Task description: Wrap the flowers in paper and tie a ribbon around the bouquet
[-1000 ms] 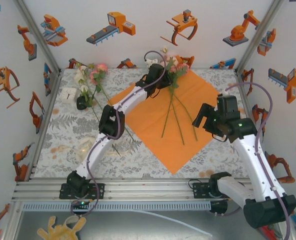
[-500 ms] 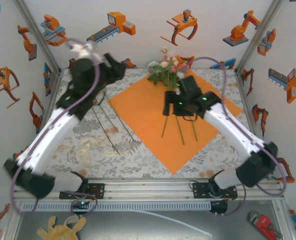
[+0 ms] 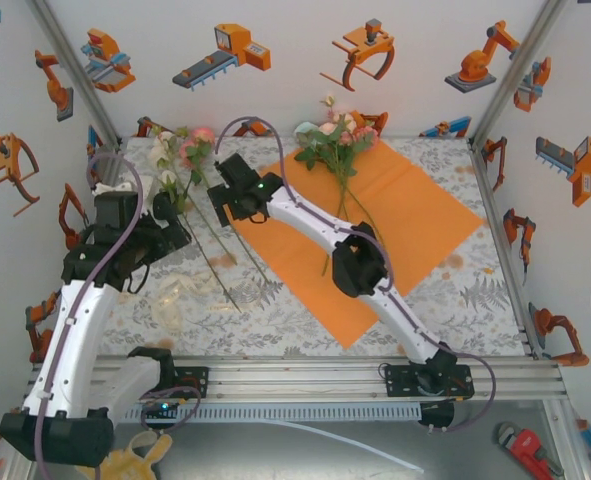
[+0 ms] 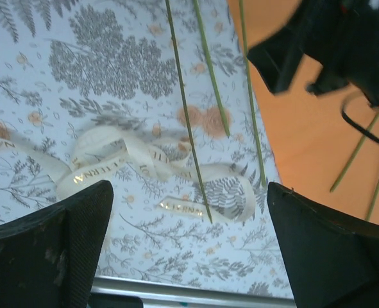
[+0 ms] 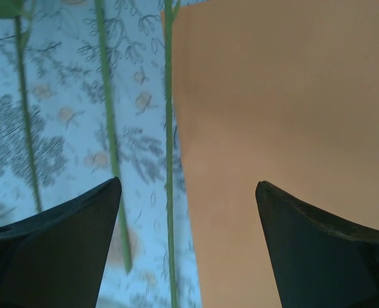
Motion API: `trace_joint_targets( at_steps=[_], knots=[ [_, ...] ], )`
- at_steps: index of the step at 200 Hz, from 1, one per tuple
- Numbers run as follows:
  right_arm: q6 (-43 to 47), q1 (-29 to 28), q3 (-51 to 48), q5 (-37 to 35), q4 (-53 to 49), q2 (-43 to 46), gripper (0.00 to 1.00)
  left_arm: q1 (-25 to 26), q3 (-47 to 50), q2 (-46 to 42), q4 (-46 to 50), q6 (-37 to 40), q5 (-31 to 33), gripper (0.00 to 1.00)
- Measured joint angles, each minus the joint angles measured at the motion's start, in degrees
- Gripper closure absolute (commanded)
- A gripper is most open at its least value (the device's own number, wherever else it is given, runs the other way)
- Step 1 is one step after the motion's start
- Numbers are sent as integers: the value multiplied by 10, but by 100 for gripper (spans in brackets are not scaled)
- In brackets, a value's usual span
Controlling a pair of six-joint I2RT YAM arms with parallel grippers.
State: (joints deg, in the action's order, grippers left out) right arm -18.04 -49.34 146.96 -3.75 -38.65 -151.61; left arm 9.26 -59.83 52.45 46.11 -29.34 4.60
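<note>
Flowers (image 3: 188, 150) partly off paper (image 5: 272, 96): right pincer (image 5: 188, 186) wide open, empty, over paper's left edge; loose stems (image 5: 110, 128) just left on bench (image 5: 61, 141), square to closing line. Left pincer (image 4: 189, 192) open, empty, over ribbon (image 4: 86, 174) and stem tips.

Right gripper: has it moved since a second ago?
Yes. The right gripper has swung left across the paper, from over its right side to its left corner.

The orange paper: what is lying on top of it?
A bunch of flowers lies on the paper, blooms at its far corner, stems running toward the near edge. The right arm crosses above and covers the stems' middle part.
</note>
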Motion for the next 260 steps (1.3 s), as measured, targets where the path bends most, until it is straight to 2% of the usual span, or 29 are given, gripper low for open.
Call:
trace_joint_targets(
  at_steps=[14,58,88,117,162,180,210,240,260],
  knots=[
    [1,1,31,2,5,-43,36,0,13,-17,0,0,-11,3],
    [-3,1,14,16,63,-52,76,-3,29,-25,-5,-2,-27,3],
    [-9,1,3,23,70,-53,75,-3,35,-15,-7,-2,-29,3],
    [-12,1,3,27,75,-53,100,-3,35,-5,-17,-2,-31,3],
    [-34,1,-9,35,79,-37,100,-5,50,5,-37,-2,-33,3],
    [-47,1,-98,29,88,36,100,-11,52,16,-42,-2,-33,3],
    [-67,2,-318,-9,133,240,100,-19,52,37,-61,-2,-33,3],
    [-94,22,-486,-86,189,428,100,-22,52,56,-83,-2,-43,3],
    [-109,56,-579,-137,217,507,100,-22,52,64,-98,-2,-54,3]
  ],
)
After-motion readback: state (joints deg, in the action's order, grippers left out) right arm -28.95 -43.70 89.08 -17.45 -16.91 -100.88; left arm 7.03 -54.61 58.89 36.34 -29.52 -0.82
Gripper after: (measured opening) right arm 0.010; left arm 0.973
